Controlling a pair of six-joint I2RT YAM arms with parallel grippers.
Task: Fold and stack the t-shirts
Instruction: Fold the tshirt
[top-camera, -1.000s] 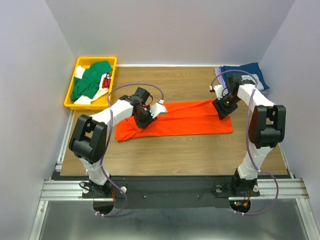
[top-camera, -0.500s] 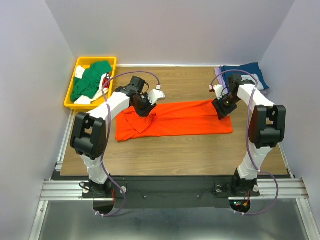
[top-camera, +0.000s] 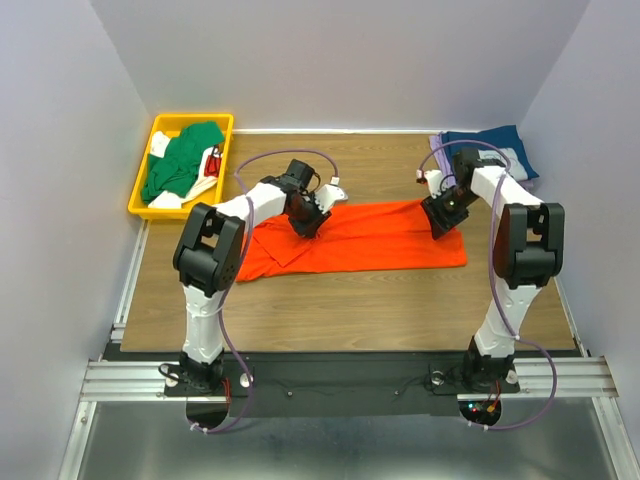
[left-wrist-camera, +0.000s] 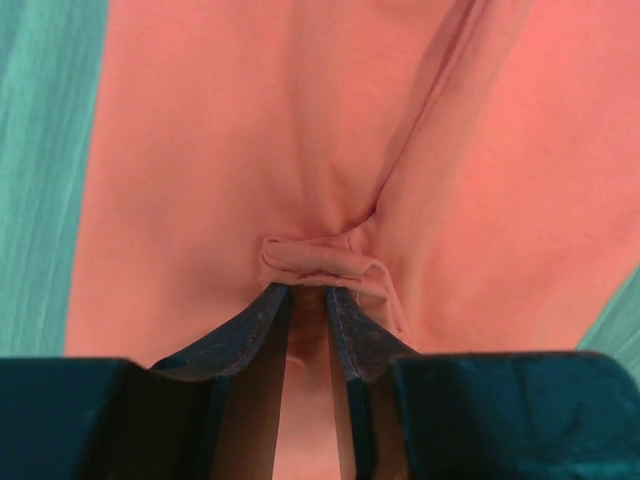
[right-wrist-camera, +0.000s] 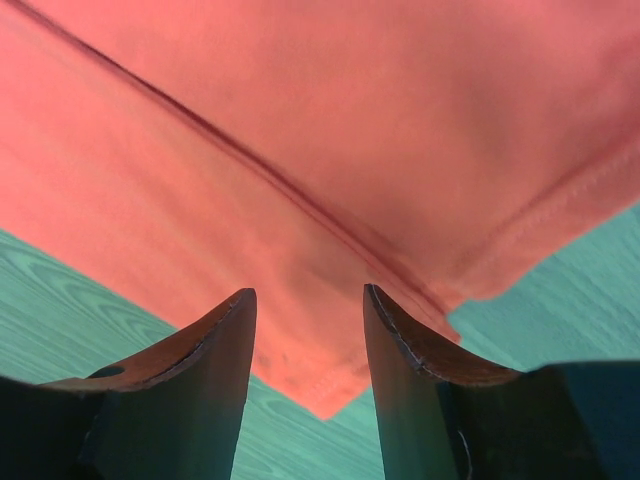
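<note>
At the far left a green shirt lies crumpled in the yellow bin, not yet folded. The left gripper pinches a soft ridge of the orange shirt, a long smooth band lying mid-table, apparently partly folded. The right gripper hangs open over its stitched hem corner. The navy shirt and lavender shirt look stacked at the far right.

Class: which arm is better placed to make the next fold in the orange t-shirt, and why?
Left. The left gripper pinches a pucker of the orange t-shirt; the right gripper hangs open over its corner, gripping nothing.
</note>
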